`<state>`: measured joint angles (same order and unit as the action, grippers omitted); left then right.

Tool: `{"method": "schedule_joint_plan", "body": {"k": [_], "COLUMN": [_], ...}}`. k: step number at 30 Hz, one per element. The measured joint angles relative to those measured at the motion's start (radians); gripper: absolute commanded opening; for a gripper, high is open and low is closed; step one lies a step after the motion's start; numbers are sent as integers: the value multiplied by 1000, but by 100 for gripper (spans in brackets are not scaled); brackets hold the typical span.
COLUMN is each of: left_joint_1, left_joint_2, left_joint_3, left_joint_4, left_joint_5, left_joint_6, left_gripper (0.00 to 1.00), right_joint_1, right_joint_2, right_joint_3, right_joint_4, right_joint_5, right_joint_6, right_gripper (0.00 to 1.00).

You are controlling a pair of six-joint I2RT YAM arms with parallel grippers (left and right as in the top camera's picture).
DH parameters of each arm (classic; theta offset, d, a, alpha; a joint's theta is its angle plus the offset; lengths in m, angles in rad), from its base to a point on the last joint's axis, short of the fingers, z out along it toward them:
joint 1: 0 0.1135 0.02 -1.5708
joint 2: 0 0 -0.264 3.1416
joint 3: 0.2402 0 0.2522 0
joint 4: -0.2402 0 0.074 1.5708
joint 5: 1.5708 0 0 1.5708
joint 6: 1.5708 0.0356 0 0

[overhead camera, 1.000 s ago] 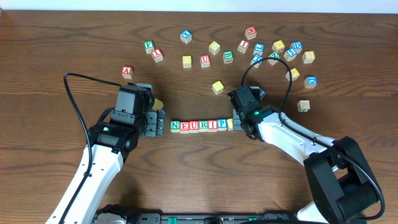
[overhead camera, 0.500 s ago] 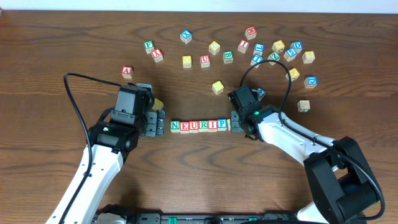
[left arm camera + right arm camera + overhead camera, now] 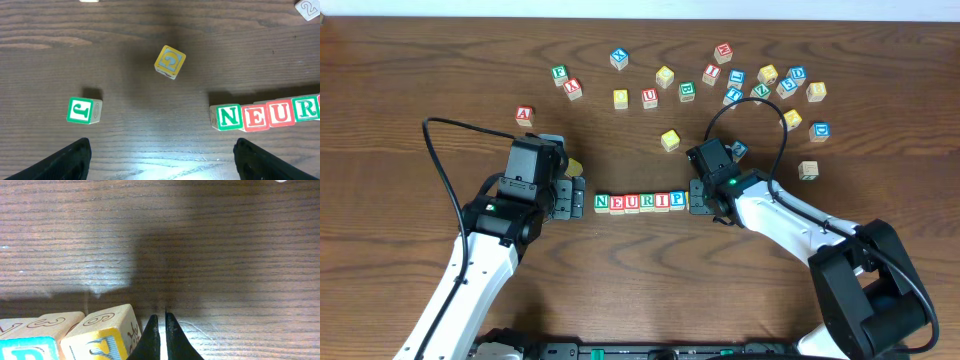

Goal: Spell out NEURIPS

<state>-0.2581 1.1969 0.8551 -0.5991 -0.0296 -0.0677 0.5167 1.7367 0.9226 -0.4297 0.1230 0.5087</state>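
last-letter step, it appears: right gripper (image 3: 160, 326), jaws together, sits just right of the yellow-faced cube (image 3: 102, 332) ending the mid-frame row (image 3: 640, 201); left gripper (image 3: 162, 150) gapes; next likely needs a gentle flush nudge.

dark wooden table (image 3: 410, 70), pale wall strip (image 3: 640, 8)

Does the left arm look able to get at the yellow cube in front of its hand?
Probably yes. The left hand is open, and the yellow cube lies ahead of it between the fingers' lines, apart from the green J cube and the NEUR row; nothing stands between.
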Motion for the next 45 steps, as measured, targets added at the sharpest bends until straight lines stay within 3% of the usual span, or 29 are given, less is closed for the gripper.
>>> {"method": "schedule_joint_plan", "body": {"k": [45], "left_joint_1": [0], "left_joint_2": [0], "left_joint_3": [0], "left_joint_4": [0], "left_joint_5": [0], "left_joint_6": [0], "left_gripper": [90], "right_joint_1": [39], "right_joint_2": [0], "right_joint_3": [0], "right_joint_4": [16], "right_joint_5": [-30], "right_joint_6": [7], "right_gripper": [1]}}
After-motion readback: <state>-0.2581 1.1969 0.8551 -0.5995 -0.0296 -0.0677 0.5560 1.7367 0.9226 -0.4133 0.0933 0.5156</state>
